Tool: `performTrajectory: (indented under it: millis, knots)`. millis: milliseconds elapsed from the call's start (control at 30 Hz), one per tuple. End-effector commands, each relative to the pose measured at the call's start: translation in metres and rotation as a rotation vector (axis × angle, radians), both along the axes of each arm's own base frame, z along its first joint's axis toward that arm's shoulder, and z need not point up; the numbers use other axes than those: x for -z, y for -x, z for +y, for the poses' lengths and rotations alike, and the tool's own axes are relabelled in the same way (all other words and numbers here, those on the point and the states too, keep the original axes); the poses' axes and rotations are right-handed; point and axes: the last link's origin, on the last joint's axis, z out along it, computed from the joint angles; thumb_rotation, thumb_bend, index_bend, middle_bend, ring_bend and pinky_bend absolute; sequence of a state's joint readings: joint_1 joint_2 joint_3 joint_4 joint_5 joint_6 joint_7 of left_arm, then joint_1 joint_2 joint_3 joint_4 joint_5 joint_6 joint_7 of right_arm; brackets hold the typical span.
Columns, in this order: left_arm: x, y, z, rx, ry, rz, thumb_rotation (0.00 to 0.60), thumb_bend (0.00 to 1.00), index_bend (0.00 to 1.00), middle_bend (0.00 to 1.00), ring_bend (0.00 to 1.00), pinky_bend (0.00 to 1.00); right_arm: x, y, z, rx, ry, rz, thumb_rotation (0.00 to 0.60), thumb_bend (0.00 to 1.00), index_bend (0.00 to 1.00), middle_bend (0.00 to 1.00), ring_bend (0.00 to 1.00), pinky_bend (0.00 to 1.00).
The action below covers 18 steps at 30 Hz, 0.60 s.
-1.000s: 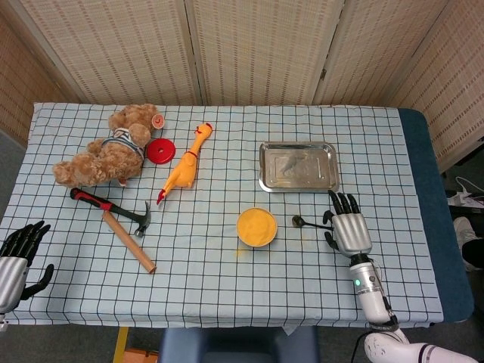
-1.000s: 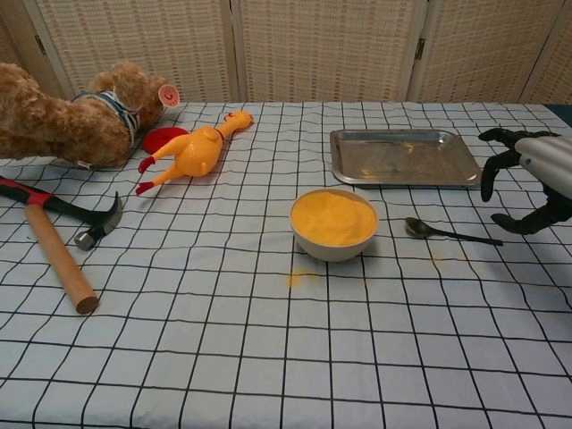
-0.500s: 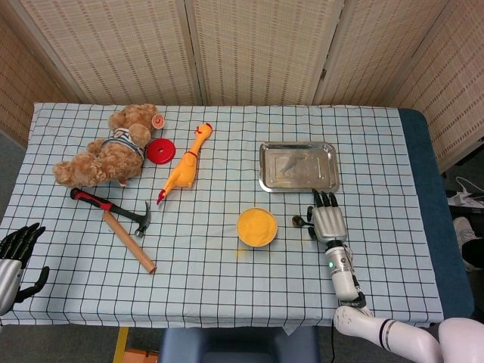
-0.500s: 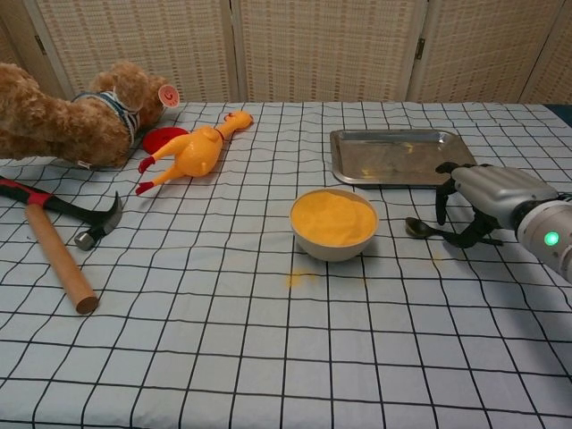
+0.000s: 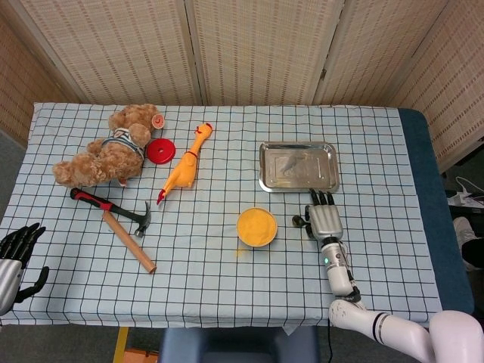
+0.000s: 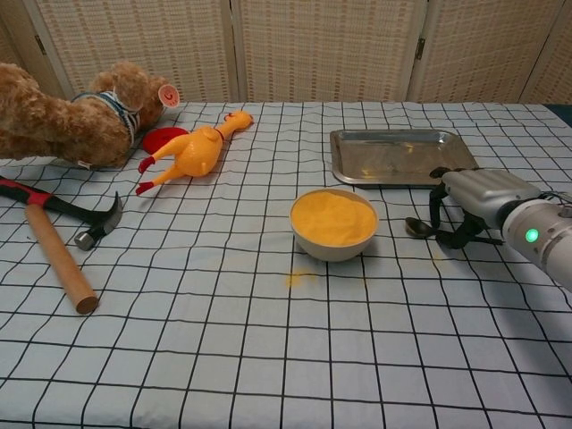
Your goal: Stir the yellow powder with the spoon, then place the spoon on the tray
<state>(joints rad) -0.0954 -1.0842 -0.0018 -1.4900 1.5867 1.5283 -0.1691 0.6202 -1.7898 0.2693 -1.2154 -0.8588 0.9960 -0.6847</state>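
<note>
Chest view | right robot hand [image 6: 466, 204] curled over spoon [image 6: 418, 228], grip unconfirmed | spoon thin, stiff, slippery, flat on surface: pinch mid-handle | left robot hand [image 5: 15, 255] fingers apart, empty

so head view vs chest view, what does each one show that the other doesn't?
Head view only: the left hand, open at the table's near left corner, and the whole tablecloth with its edges. Chest view only: a side look at the right hand, fingers curled down around the spoon handle; whether it grips yet, I cannot tell. Both: bowl of yellow powder, tray, spilled powder by the bowl, teddy bear, rubber chicken, hammer.
</note>
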Motion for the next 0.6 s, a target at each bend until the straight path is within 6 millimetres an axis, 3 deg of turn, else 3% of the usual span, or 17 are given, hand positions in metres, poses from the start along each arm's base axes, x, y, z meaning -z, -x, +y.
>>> performTrajectory:
  millis: [33, 433, 600]
  knots:
    - [0.000, 0.000, 0.000, 0.004, -0.002, -0.012, 0.600, 0.46, 0.00, 0.00, 0.00, 0.09, 0.001, 0.000, 0.001, 0.001, -0.009, 0.004, 0.600, 0.31, 0.52, 0.00, 0.00, 0.00]
    - [0.000, 0.000, -0.001, 0.007, 0.006, -0.019, 0.600, 0.46, 0.00, 0.00, 0.00, 0.09, -0.007, -0.001, 0.003, -0.023, 0.032, -0.010, 0.600, 0.32, 0.63, 0.02, 0.00, 0.00]
    - [0.001, 0.000, -0.001, 0.007, 0.007, -0.018, 0.600, 0.46, 0.00, 0.00, 0.00, 0.09, -0.015, -0.011, 0.005, -0.066, 0.058, -0.042, 0.600, 0.32, 0.66, 0.04, 0.00, 0.00]
